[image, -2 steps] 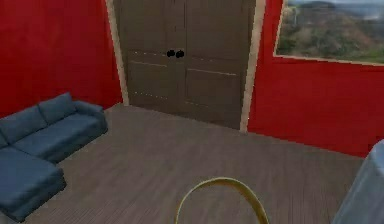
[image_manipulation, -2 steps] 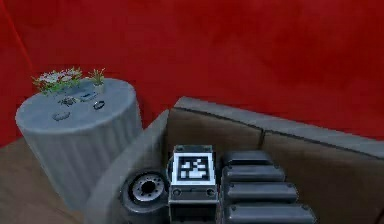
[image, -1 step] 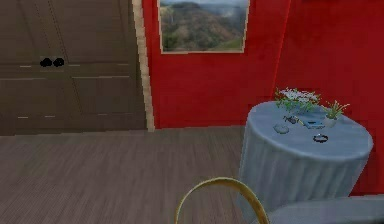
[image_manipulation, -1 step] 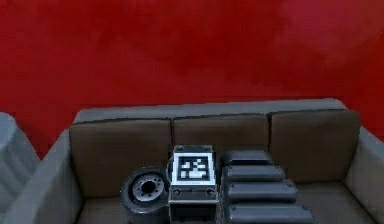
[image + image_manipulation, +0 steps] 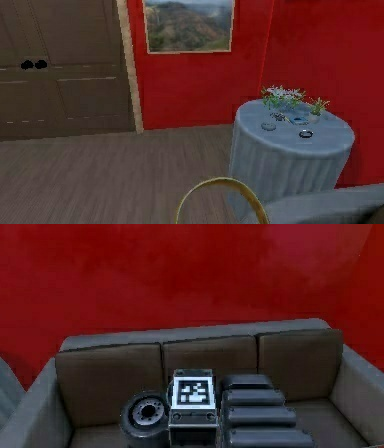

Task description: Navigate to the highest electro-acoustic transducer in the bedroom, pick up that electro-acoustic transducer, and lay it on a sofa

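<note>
I bring my end effector [image 5: 150,419] to the sofa [image 5: 110,369] for laying down; its grip and load I cannot tell.

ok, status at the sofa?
Gripper at sofa seat, hold unclear. Dark round thing at it, likely the speaker. Cushions otherwise bare.

- A red wall [image 5: 190,274] covers the upper half of the frame.
- A grey-brown sofa [image 5: 110,374] spans the lower half, with 3 back cushions and an armrest at each lower corner.
- The dark arm [image 5: 255,414] rises from the bottom edge just right of centre, before the seat.
- 1 white square with black marks [image 5: 195,392] sits at its left.
- A dark round shape [image 5: 143,416] with a pale ring lies just left of that; the gripper [image 5: 152,422] cannot be told from it, nor whether it holds anything.
</note>
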### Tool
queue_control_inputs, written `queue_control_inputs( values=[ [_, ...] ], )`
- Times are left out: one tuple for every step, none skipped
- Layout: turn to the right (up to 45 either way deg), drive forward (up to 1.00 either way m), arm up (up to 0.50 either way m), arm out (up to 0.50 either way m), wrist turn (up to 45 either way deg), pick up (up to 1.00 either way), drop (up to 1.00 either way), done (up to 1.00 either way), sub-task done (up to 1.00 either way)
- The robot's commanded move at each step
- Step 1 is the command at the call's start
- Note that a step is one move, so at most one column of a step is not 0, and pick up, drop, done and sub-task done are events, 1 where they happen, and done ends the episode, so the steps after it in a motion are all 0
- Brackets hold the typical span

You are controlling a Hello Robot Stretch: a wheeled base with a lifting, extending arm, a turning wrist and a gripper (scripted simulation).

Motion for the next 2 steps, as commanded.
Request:
queue_control_inputs(
  values=[
    [0.0,0.00,0.00,0.38,0.0,0.00,0.00,0.00,0.00],
    [0.0,0.00,0.00,0.00,45.0,0.00,0.00,0.00,0.00]
  ],
)
